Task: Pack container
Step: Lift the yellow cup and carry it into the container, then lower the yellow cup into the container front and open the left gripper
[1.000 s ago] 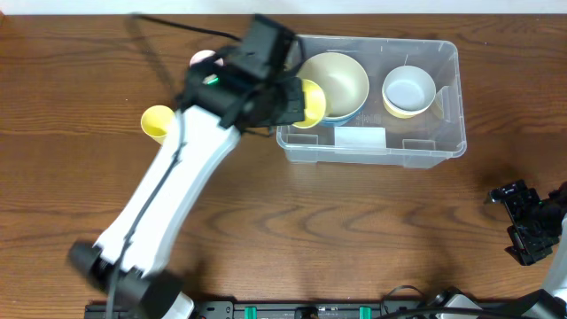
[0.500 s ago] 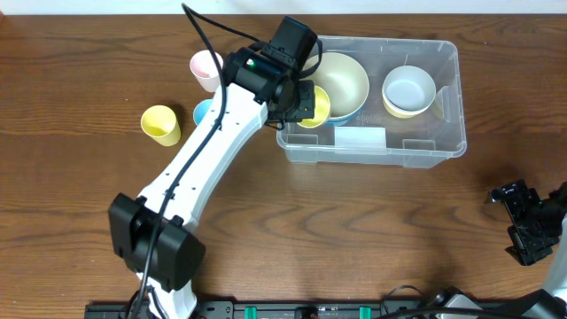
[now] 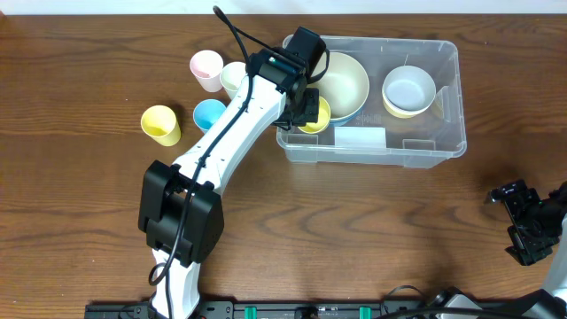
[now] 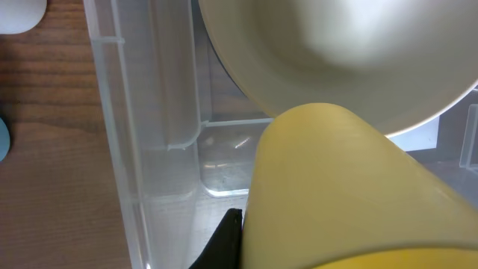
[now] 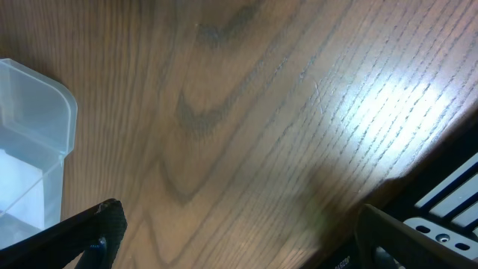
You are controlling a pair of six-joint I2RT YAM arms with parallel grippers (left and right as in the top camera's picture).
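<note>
We see the left gripper (image 3: 308,110) clamped on a yellow cup (image 3: 317,116) at the left end of the container (image 3: 416,152), upper centre-right; the right gripper (image 3: 524,229), lower right, gapes wide, empty.

Occlusions and crops, current frames.
Left wrist view: yellow cup (image 4: 351,194) blurred, cut off at bottom and right edges; cream bowl (image 4: 336,52) cropped at top. Overhead: left arm (image 3: 230,133) hides the container's (image 3: 447,97) upper-left corner; right arm (image 3: 556,282) runs off the right edge.
</note>
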